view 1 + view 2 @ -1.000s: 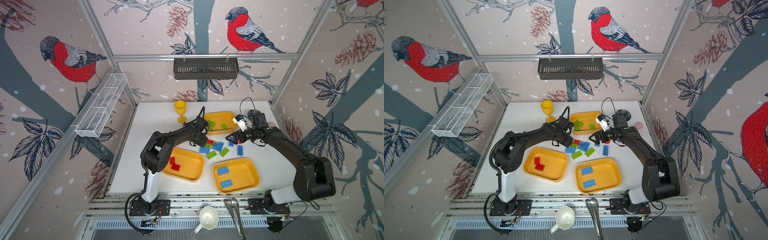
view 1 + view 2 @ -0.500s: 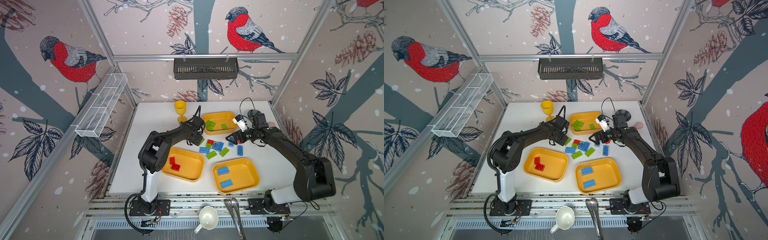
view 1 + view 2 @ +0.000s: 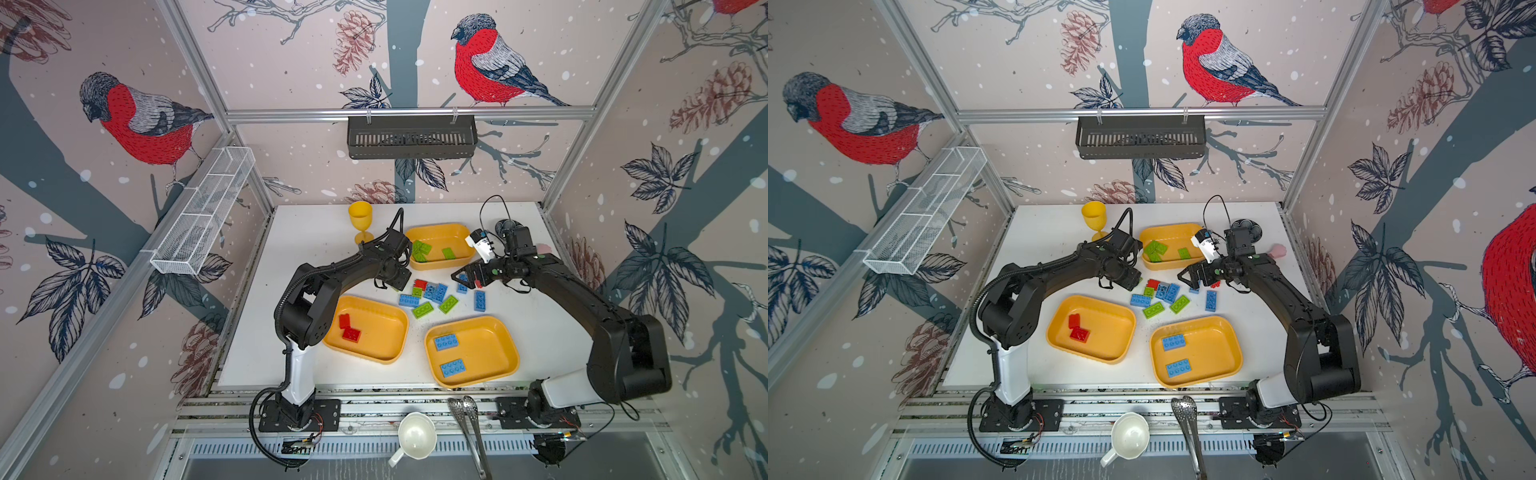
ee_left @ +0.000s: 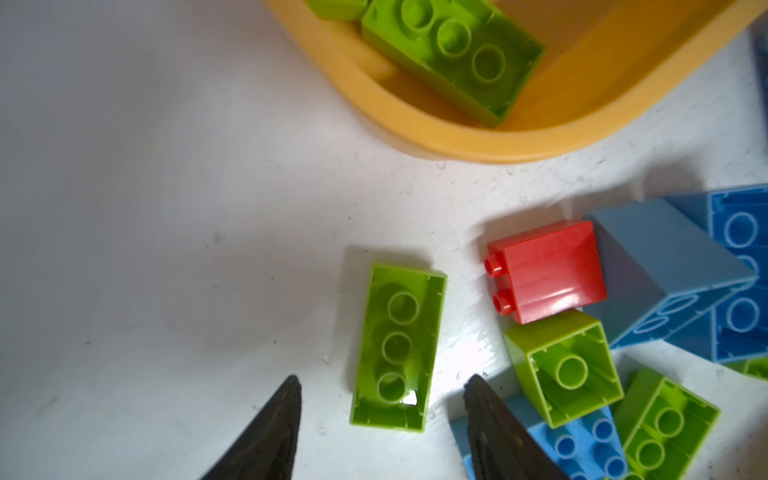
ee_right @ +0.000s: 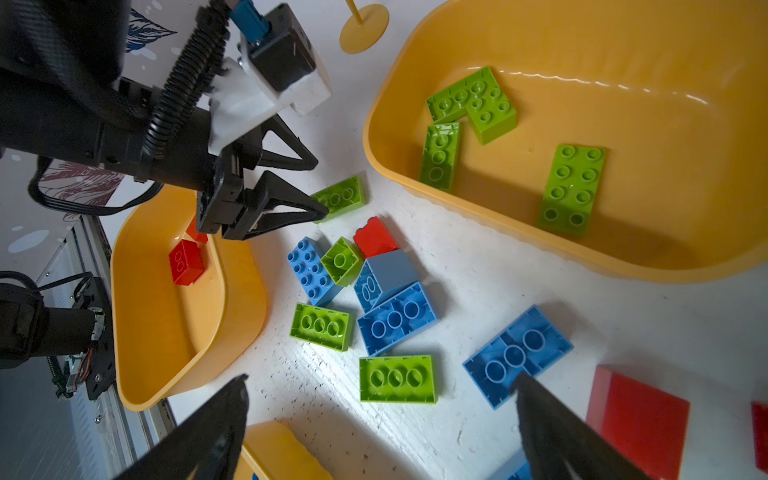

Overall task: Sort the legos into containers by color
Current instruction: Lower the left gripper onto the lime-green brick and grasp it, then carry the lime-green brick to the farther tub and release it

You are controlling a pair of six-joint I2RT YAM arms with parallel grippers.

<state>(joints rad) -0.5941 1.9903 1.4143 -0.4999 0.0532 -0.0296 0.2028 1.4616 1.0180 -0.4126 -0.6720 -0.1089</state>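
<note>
- Right hand (image 5: 382,380), fingers spread wide, hangs over loose blue, green and red legos (image 5: 395,320) on the white bench (image 5: 478,266).
- Left hand (image 5: 321,187), jaws parted, tips beside a green brick (image 5: 340,194).
- Yellow tray (image 5: 665,62) holds green bricks (image 5: 573,189); second tray (image 5: 166,332) holds red bricks (image 5: 185,262).

legos (image 3: 423,309) between three trays (image 3: 382,332) | some inside | goblet (image 3: 360,216) behind

A yellow goblet (image 3: 360,220) stands upright at the back of the white table (image 3: 307,237). A black basket (image 3: 411,137) hangs from the back rail (image 3: 291,114); a white wire rack (image 3: 203,212) is fixed at the left. In front lie a white cup (image 3: 417,436) and metal tongs (image 3: 469,424).
</note>
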